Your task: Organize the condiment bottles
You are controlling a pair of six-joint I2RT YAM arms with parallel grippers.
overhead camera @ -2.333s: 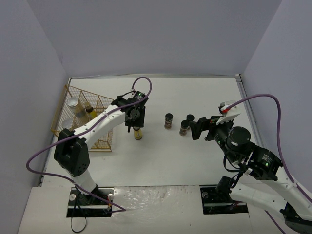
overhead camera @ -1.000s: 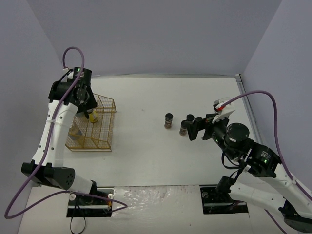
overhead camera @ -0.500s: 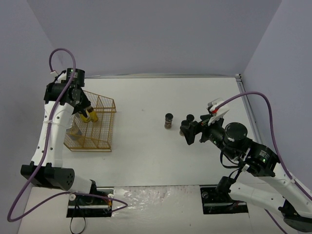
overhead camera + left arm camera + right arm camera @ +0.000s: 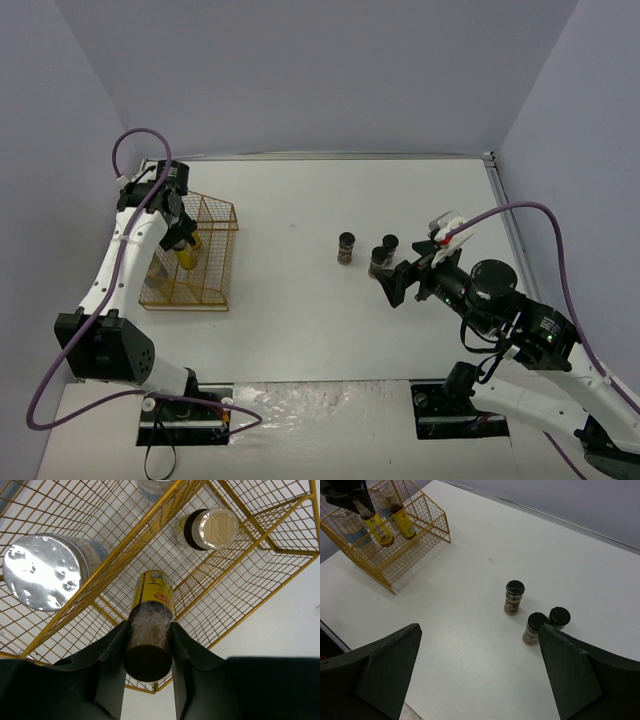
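Observation:
My left gripper is shut on the neck of a slim yellow-filled bottle with a dark cap, holding it inside the gold wire rack. The rack also holds a wide white bottle with a silver cap and another slim yellow bottle. Three small dark black-capped jars stand mid-table, also in the right wrist view. My right gripper is open and empty, just near of the jars.
The rack stands at the table's left side, tilted, with its wire dividers around the held bottle. A further bottle base shows at the rack's top edge. Grey walls close the table on three sides.

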